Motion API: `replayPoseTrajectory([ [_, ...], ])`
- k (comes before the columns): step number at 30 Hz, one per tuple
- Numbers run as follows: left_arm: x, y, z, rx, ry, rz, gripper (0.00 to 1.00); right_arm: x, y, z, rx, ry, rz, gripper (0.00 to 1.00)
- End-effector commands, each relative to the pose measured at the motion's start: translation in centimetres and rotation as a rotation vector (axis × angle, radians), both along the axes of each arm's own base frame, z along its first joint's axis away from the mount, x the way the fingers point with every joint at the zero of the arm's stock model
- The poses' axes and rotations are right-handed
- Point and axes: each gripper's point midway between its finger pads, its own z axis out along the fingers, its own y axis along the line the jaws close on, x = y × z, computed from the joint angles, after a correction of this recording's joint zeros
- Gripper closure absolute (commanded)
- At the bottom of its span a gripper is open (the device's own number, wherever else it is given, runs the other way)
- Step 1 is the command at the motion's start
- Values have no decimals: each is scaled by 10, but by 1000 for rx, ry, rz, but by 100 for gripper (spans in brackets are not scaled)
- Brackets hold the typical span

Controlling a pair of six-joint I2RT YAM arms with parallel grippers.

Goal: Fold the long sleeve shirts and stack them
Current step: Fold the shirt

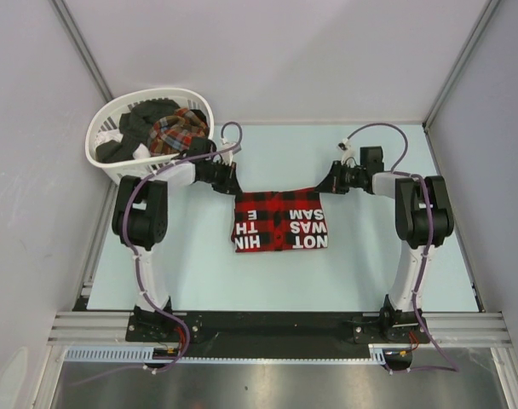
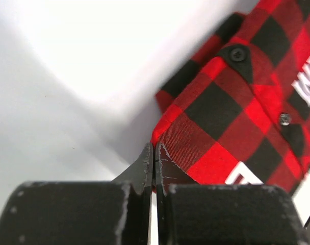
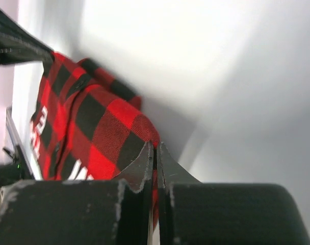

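Top external view: one red-and-black check shirt (image 1: 280,220) lies partly folded in the middle of the surface (image 1: 199,281), its white lettering (image 1: 306,230) facing up; its long axis runs left to right, between the two arms.

The left tool (image 1: 233,189) sits at the shirt's far-left corner and the right tool (image 1: 325,186) at its far-right corner; from both tools the cloth spreads toward the arm bases; each arm is nearest its own corner, and neither is better placed for the whole garment.

In the left wrist view the jaws stand together with the shirt's corner at their tips, apparently pinched; in the right wrist view the jaws are together with red cloth showing in the slit, so clamped on the edge.

Any coming fold likely turns on that far edge travelling nearward, both corners level.

Count: two tools, one shirt on the surface, and one white basket (image 1: 106,162) at far left; it holds a finer plaid shirt (image 1: 178,128) among dark garments (image 1: 144,119) too tangled to number.
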Motion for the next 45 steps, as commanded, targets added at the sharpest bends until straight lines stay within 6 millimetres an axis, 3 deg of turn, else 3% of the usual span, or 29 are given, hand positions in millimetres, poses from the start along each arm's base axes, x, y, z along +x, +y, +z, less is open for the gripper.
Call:
replayPoseTrajectory([
  [1, 30, 8, -4, 5, -6, 98, 99, 38, -13, -10, -27, -59, -138, 100],
  [7, 39, 12, -8, 39, -3, 121, 98, 33, -11, -20, -5, 8, -161, 100],
  [11, 45, 12, -2, 31, -25, 108, 96, 41, -10, 7, 21, -58, -170, 100],
  [12, 47, 14, 0, 36, -40, 104, 94, 43, -11, 13, 22, -64, -173, 95],
  [15, 36, 10, 29, -22, -70, 45, 74, 46, -14, 42, 28, -92, -149, 55],
  [16, 18, 9, 74, -113, -150, 10, 56, 40, -25, 76, 23, -155, -132, 43],
  [17, 8, 9, 113, -148, -233, 5, 45, 37, -30, 85, 7, -187, -120, 39],
  [19, -27, 6, 124, -223, -211, 5, 35, 10, -28, 112, 23, -191, -87, 31],
  [20, -46, 4, 149, -266, -247, 2, 31, -3, -24, 121, 56, -177, -68, 30],
  [21, -67, 1, 133, -301, -167, 25, 29, -14, -21, 127, 79, -167, -60, 29],
  [23, -93, -12, 133, -334, -152, -2, 28, -53, -3, 133, 148, -116, -11, 27],
  [25, -126, -27, 129, -361, -125, -33, 27, -85, 13, 128, 183, -65, 40, 27],
  [26, -130, -34, 133, -383, -155, -51, 26, -100, 31, 127, 204, -58, 100, 27],
  [28, -152, -50, 118, -406, -67, -76, 25, -117, 49, 122, 244, 1, 138, 26],
  [29, -156, -57, 116, -428, -50, -100, 25, -132, 58, 106, 257, 65, 166, 26],
  [31, -165, -69, 94, -443, 75, -102, 24, -150, 81, 96, 281, 101, 222, 25],
  [32, -160, -74, 90, -460, 70, -100, 24, -156, 85, 76, 278, 157, 225, 25],
  [33, -159, -75, 82, -467, 123, -64, 23, -158, 92, 71, 288, 149, 245, 25],
  [36, -143, -76, 48, -434, 176, -25, 23, -155, 93, 31, 302, 278, 223, 26],
  [37, -138, -70, 22, -407, 245, 12, 23, -150, 87, 21, 302, 303, 199, 26],
  [40, -133, -50, -21, -362, 326, 71, 25, -138, 64, -20, 304, 409, 124, 28],
  [41, -141, -40, -47, -312, 383, 84, 26, -135, 56, -33, 295, 433, 99, 29],
  [42, -142, -30, -58, -296, 407, 119, 26, -136, 49, -48, 288, 492, 67, 30],
  [45, -144, -23, -56, -309, 420, 145, 26, -129, 22, -63, 265, 521, -11, 32],
])
